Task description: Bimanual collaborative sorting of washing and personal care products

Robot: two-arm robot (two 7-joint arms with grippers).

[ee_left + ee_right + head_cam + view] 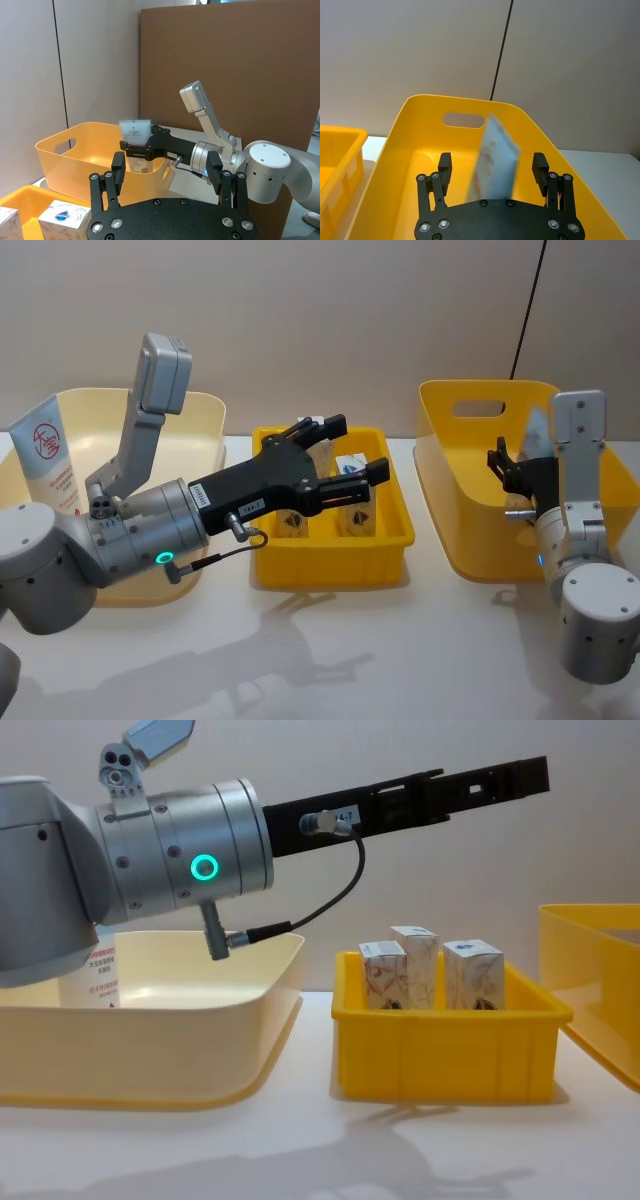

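The right gripper (492, 172), jaws spread, hangs over the orange bin (395, 145) with a pale blue packet (495, 160) upright between them; whether either jaw touches it cannot be told, which suggests a drop-off there. The left gripper (345, 455), jaws released and empty, hovers above the yellow tray (330, 565) of small boxes (440, 975), probably for the next pick. A tube with a red logo (45, 455) leans in the cream tub (205, 410) on the table (330, 650).

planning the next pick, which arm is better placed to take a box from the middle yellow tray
Left. The left gripper hovers open right above the boxes in the yellow tray, while the right gripper is over the yellow bin beside a packet.
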